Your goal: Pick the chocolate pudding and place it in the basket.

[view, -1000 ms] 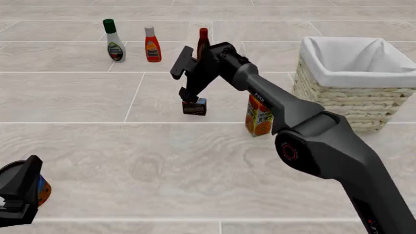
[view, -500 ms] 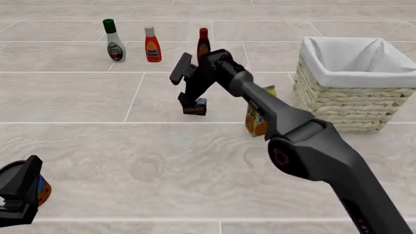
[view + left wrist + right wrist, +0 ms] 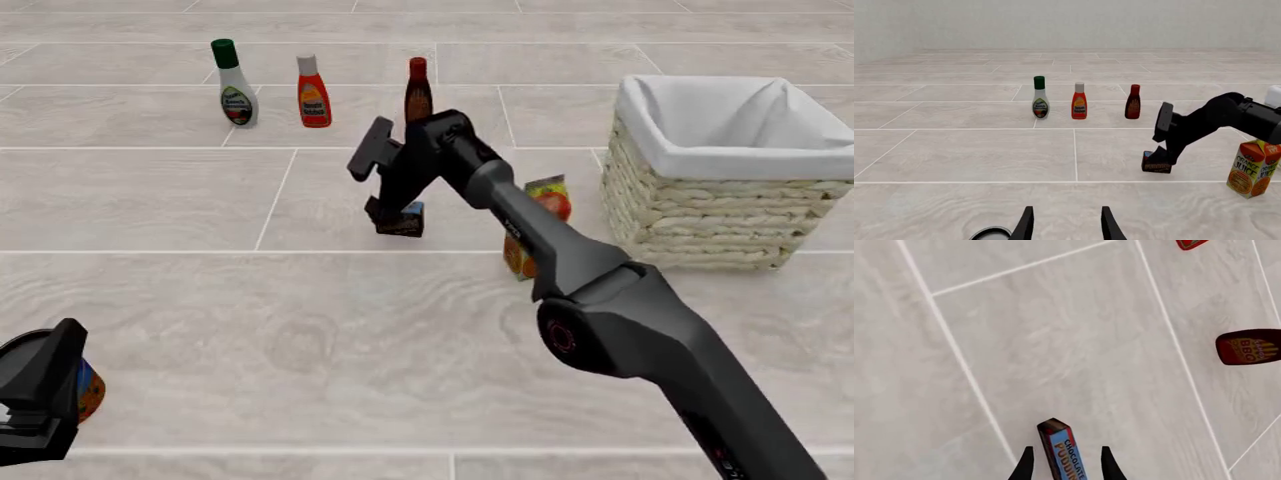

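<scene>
My right gripper [image 3: 1064,465] is down with fingers apart around the chocolate pudding [image 3: 400,220], not clamped yet; lift and carry right to the basket [image 3: 727,160] still left.

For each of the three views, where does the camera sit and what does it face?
Front view: fixed, above and behind the arms, looking forward and down; shows the right arm, basket.
Left wrist view: low behind the left gripper, facing across the table.
Right wrist view: behind the right gripper, looking down.
All three share the chocolate pudding.
</scene>
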